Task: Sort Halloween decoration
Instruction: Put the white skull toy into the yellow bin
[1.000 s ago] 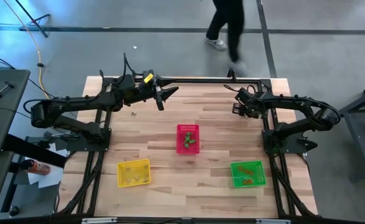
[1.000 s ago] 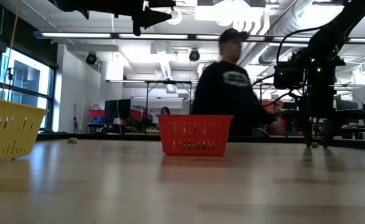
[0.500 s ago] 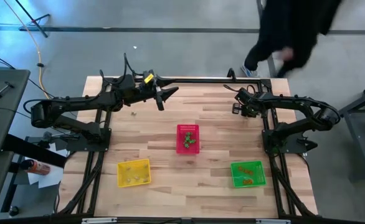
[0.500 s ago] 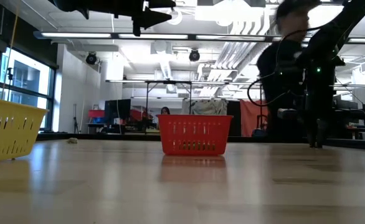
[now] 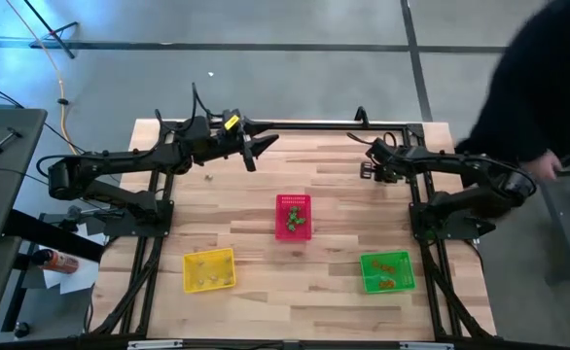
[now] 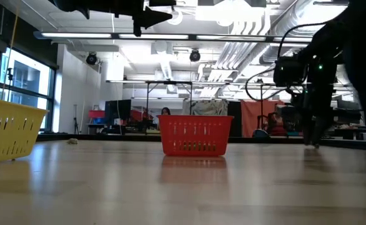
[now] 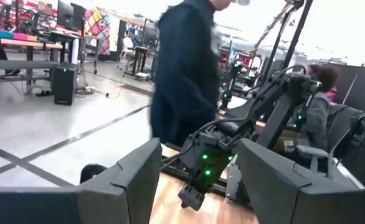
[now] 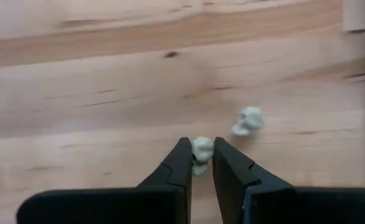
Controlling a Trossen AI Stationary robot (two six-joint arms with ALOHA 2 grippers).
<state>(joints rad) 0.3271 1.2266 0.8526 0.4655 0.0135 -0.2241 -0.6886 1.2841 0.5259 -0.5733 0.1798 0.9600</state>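
My right gripper (image 8: 199, 155) is low over the table's far right part (image 5: 371, 172), shut on a tiny pale trinket (image 8: 201, 148) of the Halloween decoration. A second pale trinket (image 8: 248, 121) lies on the wood just beside it. Another small trinket (image 5: 208, 177) lies on the table under my left arm. My left gripper (image 5: 256, 151) hangs open high over the far middle of the table (image 7: 198, 162), with nothing between its fingers. My right gripper pinches the pale trinket (image 8: 200, 144) between its two fingertips (image 8: 181, 158), coming at it from above and pointing down. The trinket sits right at the fingers' free ends. Whether it is lifted off the wood or still rests on it, I cannot tell.
A red mesh basket (image 5: 294, 215) stands mid-table, a yellow one (image 5: 209, 269) near left and a green one (image 5: 387, 271) near right, each with small trinkets inside. A person in dark clothes (image 5: 548, 87) stands beyond the table's right edge.
My right gripper has shut on the pale trinket that lay between its open fingers, staying low over the far right of the table. The person has walked from behind the table's far edge around to its right side.
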